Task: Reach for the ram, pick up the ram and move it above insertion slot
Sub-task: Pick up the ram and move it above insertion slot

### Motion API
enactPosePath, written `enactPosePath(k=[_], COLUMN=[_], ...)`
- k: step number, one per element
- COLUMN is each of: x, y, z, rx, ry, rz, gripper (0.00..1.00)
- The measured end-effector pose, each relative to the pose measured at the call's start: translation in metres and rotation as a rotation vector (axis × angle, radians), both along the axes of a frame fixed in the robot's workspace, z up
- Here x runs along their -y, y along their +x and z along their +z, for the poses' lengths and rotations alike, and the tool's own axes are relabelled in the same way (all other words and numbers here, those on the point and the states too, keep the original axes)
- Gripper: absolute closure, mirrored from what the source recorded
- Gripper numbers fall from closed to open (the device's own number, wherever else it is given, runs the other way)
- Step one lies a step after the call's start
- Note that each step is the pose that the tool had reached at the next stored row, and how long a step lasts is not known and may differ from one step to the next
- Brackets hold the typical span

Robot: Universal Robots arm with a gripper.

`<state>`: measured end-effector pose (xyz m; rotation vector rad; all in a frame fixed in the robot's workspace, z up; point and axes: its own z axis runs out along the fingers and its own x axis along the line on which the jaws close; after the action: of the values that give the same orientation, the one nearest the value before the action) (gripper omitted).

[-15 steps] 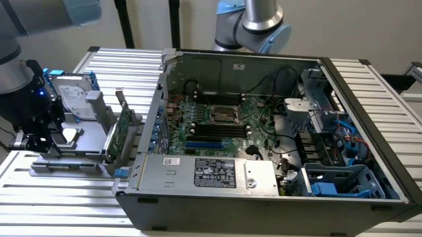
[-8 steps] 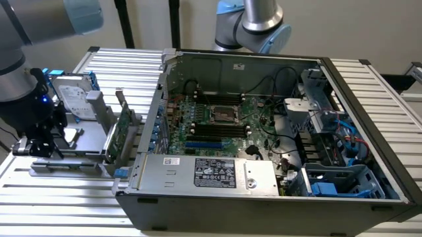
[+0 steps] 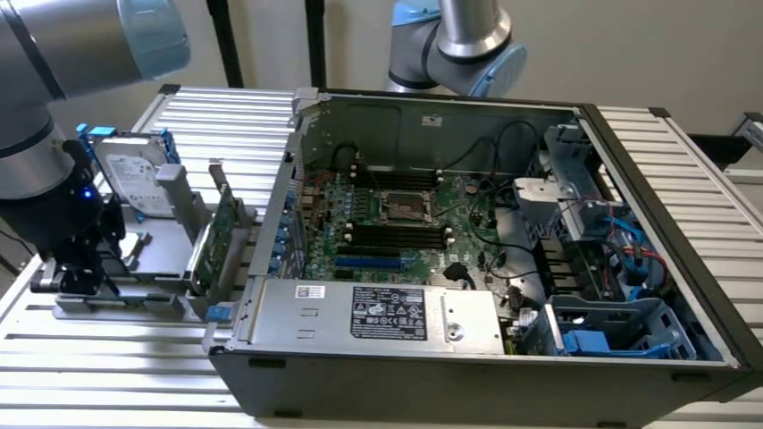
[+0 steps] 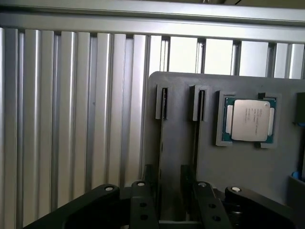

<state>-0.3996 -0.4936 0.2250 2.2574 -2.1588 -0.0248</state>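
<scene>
My gripper (image 4: 174, 193) is open, its two black fingers (image 4: 143, 205) hanging over the grey holder (image 4: 248, 167). Two thin dark strips run edge-on from narrow notches in the holder to the fingers. One strip (image 4: 162, 138) lies by one finger and the other strip (image 4: 196, 138) by the opposite finger. These look like the ram on edge, but no green face shows. In the exterior view the gripper (image 3: 78, 273) hangs low at the holder's left end, outside the computer case. The dark insertion slots (image 3: 399, 234) lie on the motherboard above and below the processor socket.
The holder also carries a silver processor chip (image 4: 249, 120), a hard drive with blue rails (image 3: 131, 174) and a wider green card (image 3: 214, 241). The open computer case (image 3: 477, 366) stands to the exterior view's right on the ribbed metal table (image 3: 120, 357). A second arm (image 3: 465, 45) stands behind it.
</scene>
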Motion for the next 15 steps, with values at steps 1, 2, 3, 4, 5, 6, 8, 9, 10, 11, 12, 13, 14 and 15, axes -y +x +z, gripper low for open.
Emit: enactPosePath(k=[1, 2, 3, 4, 5, 6, 8, 9, 10, 11, 12, 13, 14, 15], x=[0.0003, 0.0007, 0.001, 0.0014, 0.0018, 0.0022, 0.0028, 0.0031, 0.0033, 0.0035, 0.0036, 0.0036, 0.0037, 0.0037], y=[0.0, 0.0, 0.0, 0.0, 0.0, 0.0, 0.0, 0.0, 0.0, 0.0, 0.0, 0.0, 0.0, 0.0], z=[-0.0019, -0.0036, -0.0054, -0.0072, -0.0092, -0.0109, -0.0145, -0.0163, -0.0181, -0.0199, -0.0209, -0.0212, -0.0213, -0.0215], rx=[0.0001, 0.0, 0.0, 0.0, 0.0, -0.0001, 0.0, 0.0, -0.0001, 0.0001, 0.0001, -0.0002, -0.0003, -0.0003], ry=[0.0001, 0.0, 0.0, -0.0001, 0.0, -0.0001, 0.0, 0.0, -0.0001, 0.0, 0.0, -0.0001, -0.0003, -0.0003], rz=[0.0, 0.0, 0.0, 0.0, 0.0, 0.0, 0.0, 0.0, 0.0, 0.0, 0.0, 0.0, 0.0, 0.0], gripper=[0.64, 0.64, 0.64, 0.64, 0.64, 0.64, 0.64, 0.64, 0.64, 0.64, 0.64, 0.64, 0.64, 0.64])
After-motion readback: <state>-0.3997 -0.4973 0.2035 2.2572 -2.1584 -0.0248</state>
